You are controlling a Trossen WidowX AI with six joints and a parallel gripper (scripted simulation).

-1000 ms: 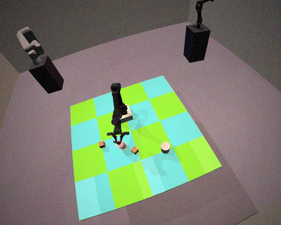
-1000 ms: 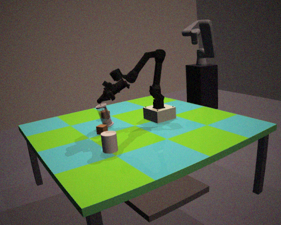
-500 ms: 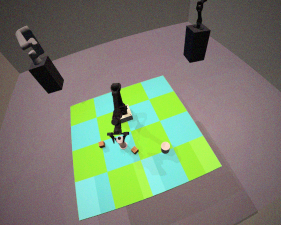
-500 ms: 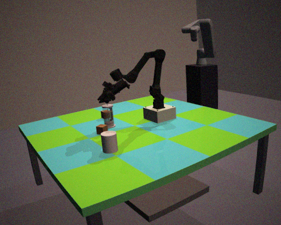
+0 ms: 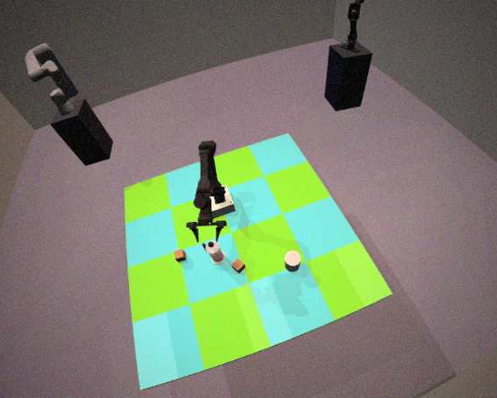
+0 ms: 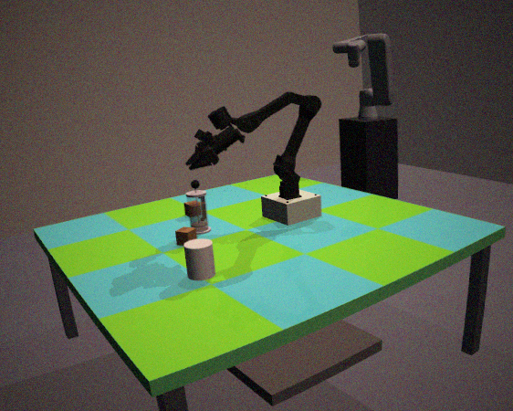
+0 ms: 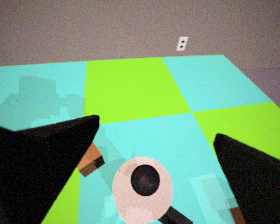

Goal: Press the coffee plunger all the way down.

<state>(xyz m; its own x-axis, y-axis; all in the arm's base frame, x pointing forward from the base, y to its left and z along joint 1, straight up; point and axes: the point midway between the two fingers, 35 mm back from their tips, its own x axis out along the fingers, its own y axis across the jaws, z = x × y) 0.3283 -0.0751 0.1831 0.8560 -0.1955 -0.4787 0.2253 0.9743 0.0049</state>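
The coffee press (image 5: 216,255) (image 6: 203,215) stands upright on the checkered table. Its black plunger knob (image 5: 210,243) (image 6: 194,184) (image 7: 145,180) sits just above the pale lid (image 7: 125,192), with only a short bit of rod showing. The dark handle (image 7: 176,215) points to the lower right in the wrist view. My gripper (image 5: 208,241) (image 6: 190,166) (image 7: 156,129) is wide open and empty. Its fingertips are above the knob and apart from it. How low the plunger disc sits inside the glass is not clear.
One orange-brown block (image 5: 238,265) (image 6: 185,236) (image 7: 91,163) lies close to the press. Another block (image 5: 179,255) (image 7: 237,216) lies on its other side. A pale cylinder (image 5: 293,260) (image 6: 200,260) stands farther off. Other arms stand on pedestals beyond the table.
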